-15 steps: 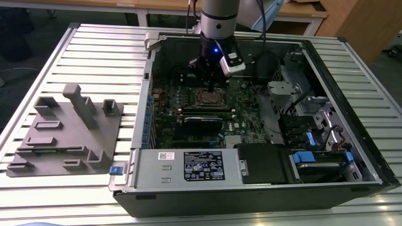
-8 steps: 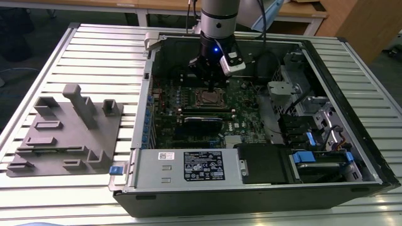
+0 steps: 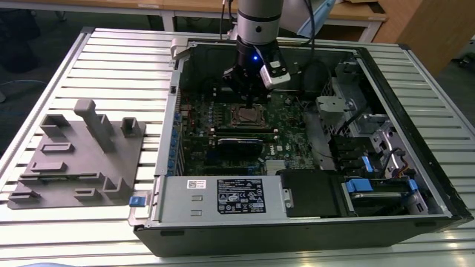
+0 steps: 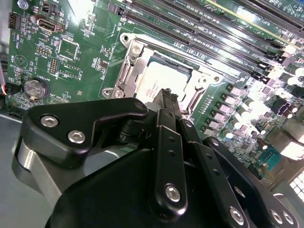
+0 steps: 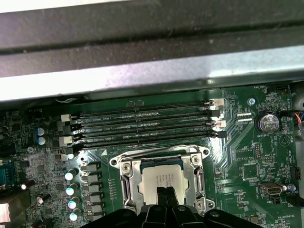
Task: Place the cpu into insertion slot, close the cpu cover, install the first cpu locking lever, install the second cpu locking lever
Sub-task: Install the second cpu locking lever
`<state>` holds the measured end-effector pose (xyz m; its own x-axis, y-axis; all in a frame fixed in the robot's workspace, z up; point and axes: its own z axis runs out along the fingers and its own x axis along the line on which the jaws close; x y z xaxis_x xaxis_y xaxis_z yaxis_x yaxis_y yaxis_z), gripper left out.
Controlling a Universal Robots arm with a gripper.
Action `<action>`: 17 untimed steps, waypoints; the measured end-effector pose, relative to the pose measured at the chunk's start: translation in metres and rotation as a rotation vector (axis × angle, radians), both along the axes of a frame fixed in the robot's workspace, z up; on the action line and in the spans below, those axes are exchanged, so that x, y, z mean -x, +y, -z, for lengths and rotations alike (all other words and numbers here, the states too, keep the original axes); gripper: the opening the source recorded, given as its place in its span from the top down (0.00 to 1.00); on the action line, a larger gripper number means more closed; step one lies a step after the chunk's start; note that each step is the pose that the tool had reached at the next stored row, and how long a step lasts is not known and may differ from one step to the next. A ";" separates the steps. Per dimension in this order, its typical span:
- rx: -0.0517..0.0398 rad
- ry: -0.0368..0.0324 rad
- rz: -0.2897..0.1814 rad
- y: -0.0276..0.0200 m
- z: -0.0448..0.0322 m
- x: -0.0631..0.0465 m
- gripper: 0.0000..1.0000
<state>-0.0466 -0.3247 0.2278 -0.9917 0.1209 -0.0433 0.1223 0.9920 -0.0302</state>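
Hovering directly over the insertion slot (image 3: 246, 115), the gripper (image 3: 250, 101) points straight down into the open computer case (image 3: 415, 183), an approach that keeps it clear of the case walls; in both wrist views its fingertips (image 5: 166, 195) are pressed together with no gap and nothing between them, so the hand is clenched and empty; the cpu (image 5: 163, 179) already lies flat in the socket, its grey top visible through the square window of the cpu cover (image 5: 134, 184); the cover appears to rest down over the chip, framing it, though whether it is fully seated cannot be confirmed from these angles; the closed tips sit just above the chip's near edge, which suits pressing rather than grasping; the memory slots (image 5: 147, 128) run alongside the socket, well clear of the tool.
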 end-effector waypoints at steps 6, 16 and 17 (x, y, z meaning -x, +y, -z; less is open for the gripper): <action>0.0002 0.0001 0.000 -0.0001 -0.0013 0.000 0.89; -0.0002 -0.0001 0.000 -0.0049 -0.0041 0.000 0.89; -0.0002 -0.0001 0.000 -0.0064 -0.0040 0.000 0.89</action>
<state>-0.0466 -0.3310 0.2318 -0.9917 0.1209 -0.0434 0.1222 0.9921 -0.0300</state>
